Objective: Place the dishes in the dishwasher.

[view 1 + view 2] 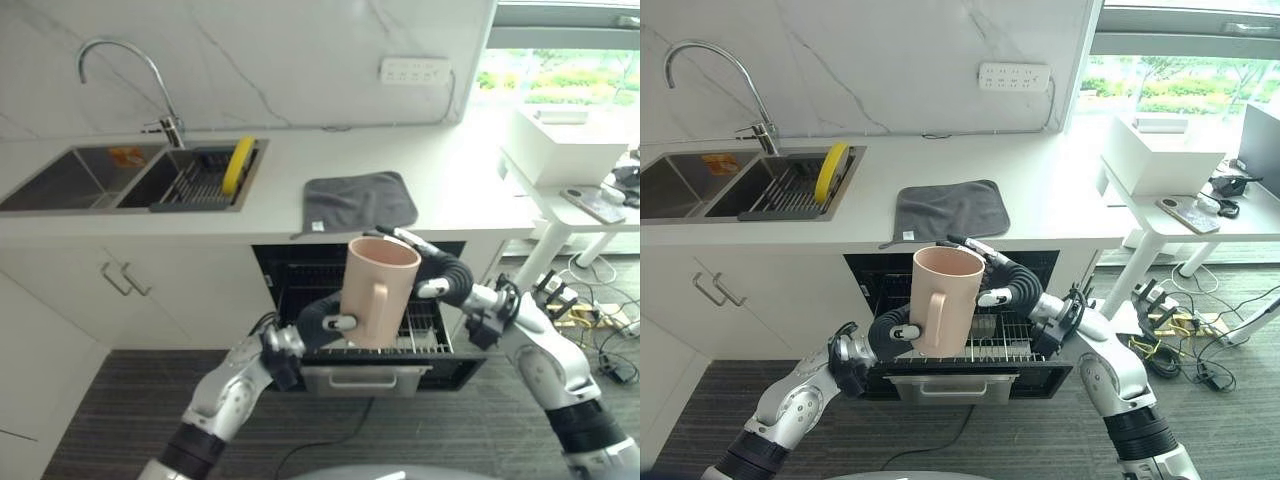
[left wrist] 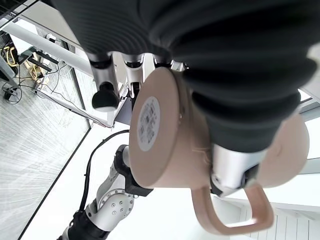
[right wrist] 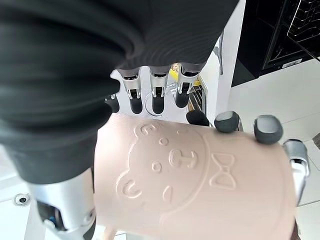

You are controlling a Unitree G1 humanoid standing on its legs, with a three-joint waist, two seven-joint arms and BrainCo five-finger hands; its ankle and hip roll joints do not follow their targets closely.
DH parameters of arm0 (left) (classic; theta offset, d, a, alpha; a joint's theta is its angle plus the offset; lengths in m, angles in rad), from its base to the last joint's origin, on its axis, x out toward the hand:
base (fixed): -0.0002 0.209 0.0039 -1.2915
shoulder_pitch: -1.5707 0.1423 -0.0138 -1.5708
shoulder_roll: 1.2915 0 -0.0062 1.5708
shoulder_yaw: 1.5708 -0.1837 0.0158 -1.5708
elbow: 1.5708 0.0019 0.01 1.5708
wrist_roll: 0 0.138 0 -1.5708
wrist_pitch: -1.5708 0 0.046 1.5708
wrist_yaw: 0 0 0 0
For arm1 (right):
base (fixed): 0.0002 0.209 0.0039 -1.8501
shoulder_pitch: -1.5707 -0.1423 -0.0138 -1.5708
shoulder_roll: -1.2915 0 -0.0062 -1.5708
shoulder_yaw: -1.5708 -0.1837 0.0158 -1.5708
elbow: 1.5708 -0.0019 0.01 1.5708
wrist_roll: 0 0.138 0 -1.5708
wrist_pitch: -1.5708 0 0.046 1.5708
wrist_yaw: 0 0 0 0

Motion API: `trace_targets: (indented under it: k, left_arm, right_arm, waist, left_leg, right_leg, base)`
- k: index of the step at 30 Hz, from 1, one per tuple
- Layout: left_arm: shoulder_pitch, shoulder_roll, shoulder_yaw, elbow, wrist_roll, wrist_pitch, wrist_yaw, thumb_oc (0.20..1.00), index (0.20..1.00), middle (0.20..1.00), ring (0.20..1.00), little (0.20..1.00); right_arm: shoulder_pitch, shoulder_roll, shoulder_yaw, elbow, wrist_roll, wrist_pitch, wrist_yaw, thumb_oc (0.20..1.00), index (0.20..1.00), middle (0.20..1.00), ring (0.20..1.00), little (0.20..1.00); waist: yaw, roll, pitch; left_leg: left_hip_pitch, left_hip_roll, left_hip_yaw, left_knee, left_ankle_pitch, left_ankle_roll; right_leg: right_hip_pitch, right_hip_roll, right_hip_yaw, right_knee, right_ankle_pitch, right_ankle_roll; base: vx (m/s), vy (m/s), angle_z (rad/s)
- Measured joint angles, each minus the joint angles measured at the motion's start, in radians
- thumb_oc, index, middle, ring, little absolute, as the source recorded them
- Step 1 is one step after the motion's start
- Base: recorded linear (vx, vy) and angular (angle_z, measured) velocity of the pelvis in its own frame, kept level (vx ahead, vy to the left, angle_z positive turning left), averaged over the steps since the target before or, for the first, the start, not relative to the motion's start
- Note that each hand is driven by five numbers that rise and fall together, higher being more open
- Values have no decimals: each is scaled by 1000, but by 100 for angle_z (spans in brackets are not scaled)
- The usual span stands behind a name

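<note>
A pale pink mug (image 1: pixel 378 290) with a handle and an embossed bear face (image 3: pixel 175 160) hangs upright above the pulled-out wire rack (image 1: pixel 432 330) of the open dishwasher (image 1: pixel 290 270). My left hand (image 1: pixel 322 322) holds it low on its left side, thumb by the handle (image 2: pixel 260 205). From the right, my right hand (image 1: pixel 440 275) is open around its upper part, fingers (image 3: pixel 156 97) behind the wall and thumb in front. Only my left hand is shut on the mug.
On the counter lie a grey cloth (image 1: pixel 358 200) and a double sink (image 1: pixel 70 175) with a tap (image 1: pixel 120 60), a drain rack and a yellow plate (image 1: pixel 237 165). A white side table (image 1: pixel 575 215) with a box stands at the right, cables on the floor below.
</note>
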Motion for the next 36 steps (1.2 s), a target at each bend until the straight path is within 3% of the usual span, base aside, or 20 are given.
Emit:
trace_targets:
  k: [36]
  left_arm:
    - [0,1,-4,1,1,-4,-15,200,200,200,200,200]
  right_arm:
    - [-6,20,54,-38,-3,45,-13,1000,1000,1000,1000,1000]
  waist:
    - [0,7,2]
  left_leg:
    - [1,1,7,0,0,0]
  right_leg:
    - [-3,0,12,0,0,0]
  base:
    - [0,0,0]
